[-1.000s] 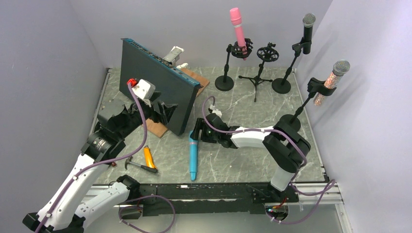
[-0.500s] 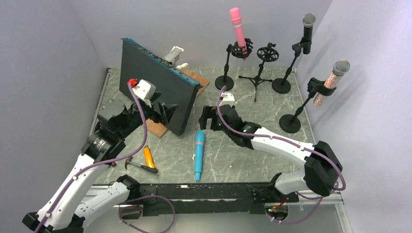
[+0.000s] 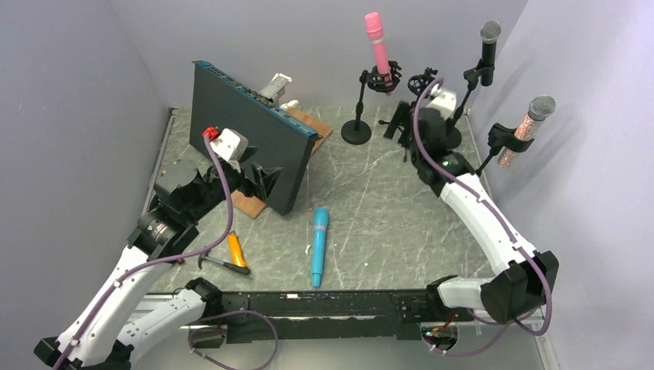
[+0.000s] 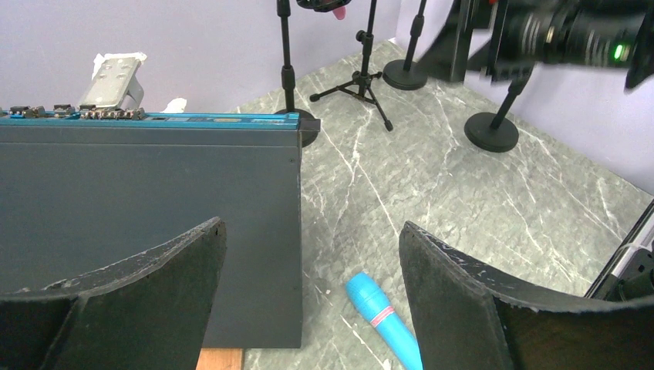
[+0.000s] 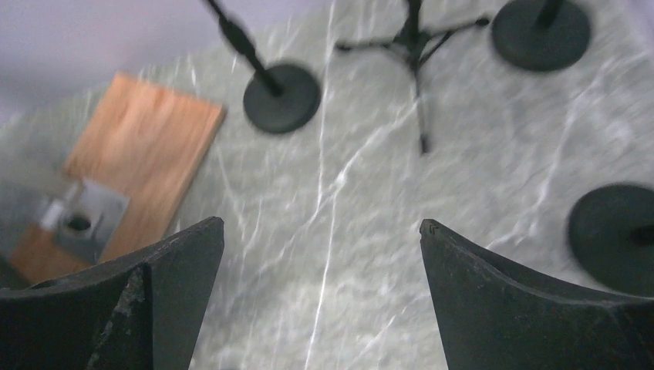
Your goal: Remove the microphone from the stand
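Currently my right claw (image 5: 321, 231) is spread wide with nothing in it; it hangs over the far part of the desk (image 3: 385, 216), in among the stands, just beside the tripod stand (image 5: 416, 38), whose mount looks empty; left claw (image 4: 312, 227) is also wide open and empty, by the black panel (image 3: 247, 131) on the left. Blue microphone (image 3: 317, 247) lies flat on the desk near the middle, off any stand; pink microphone (image 3: 378, 42) stands upright in its clip at the far side; black microphone (image 3: 489, 50) is clipped far right; glitter microphone (image 3: 524, 127) sits tilted in its clip by the right wall. I can't tell which one is next; pink is my guess.

Risks: it's crowded back there, so my right arm or its purple cable (image 3: 414, 108) could catch the tripod stand or the black microphone's stand and tip it; the wrist view is blurred, so lining up is shaky; the stands look light, so pulling a mic sideways rather than along its clip could drag the whole stand over; closing on clip plus mic would lift both.
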Action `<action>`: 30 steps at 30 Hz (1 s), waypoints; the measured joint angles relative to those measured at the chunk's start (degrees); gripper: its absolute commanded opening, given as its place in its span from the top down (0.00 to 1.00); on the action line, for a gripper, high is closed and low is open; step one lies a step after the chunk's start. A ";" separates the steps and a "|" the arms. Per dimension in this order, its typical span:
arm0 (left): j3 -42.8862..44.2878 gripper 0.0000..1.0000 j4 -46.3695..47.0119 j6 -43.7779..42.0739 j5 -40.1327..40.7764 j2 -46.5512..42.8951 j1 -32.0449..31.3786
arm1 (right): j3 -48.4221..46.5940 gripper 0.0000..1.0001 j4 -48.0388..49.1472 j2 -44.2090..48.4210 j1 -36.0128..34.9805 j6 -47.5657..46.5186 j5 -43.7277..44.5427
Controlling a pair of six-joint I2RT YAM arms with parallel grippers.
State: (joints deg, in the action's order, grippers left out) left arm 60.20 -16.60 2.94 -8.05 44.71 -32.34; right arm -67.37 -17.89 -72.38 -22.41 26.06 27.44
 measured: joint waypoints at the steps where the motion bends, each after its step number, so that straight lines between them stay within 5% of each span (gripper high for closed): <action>1: 0.00 0.14 -0.02 -0.22 0.02 0.00 -0.09 | -2.89 0.00 -0.31 -0.76 1.38 -1.16 0.22; 15: -0.46 0.12 0.00 -1.09 1.73 -1.27 -2.67 | -31.36 0.00 -6.16 -17.44 9.86 -13.51 -3.78; 30: -0.52 0.12 0.00 -1.86 2.40 -0.48 -2.97 | -34.91 0.00 -8.90 -22.18 12.61 -17.20 -5.27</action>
State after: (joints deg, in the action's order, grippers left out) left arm 59.68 -16.60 1.08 -5.65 44.23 -35.31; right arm -102.28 -26.79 -94.56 -9.80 8.86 22.17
